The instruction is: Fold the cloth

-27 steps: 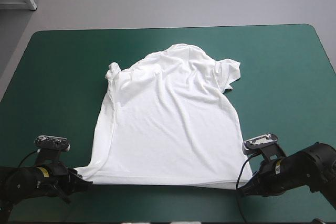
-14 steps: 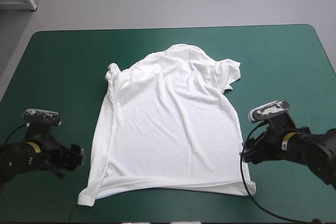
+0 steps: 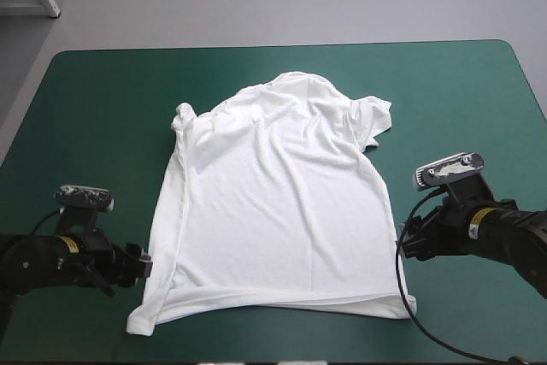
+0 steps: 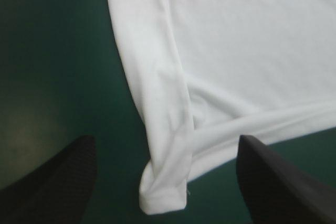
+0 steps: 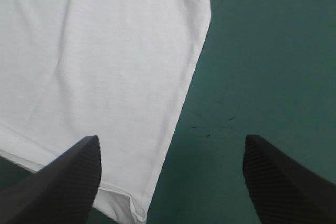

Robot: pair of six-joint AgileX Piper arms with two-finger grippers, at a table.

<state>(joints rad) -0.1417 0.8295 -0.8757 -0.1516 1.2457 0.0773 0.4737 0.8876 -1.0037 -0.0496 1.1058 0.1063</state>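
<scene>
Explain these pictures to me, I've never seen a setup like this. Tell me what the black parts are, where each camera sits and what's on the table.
This is a robot with two arms. The wide picture looks down from above and behind it. On the teal-green table lies a white T-shirt, spread flat, collar toward the far edge. The other two pictures come from a camera on each wrist; the black fins at their bottom corners are that arm's own fingers. The left end effector sits at the shirt's left edge near the hem, the right end effector beside its right edge. Both are open and hold nothing.
</scene>
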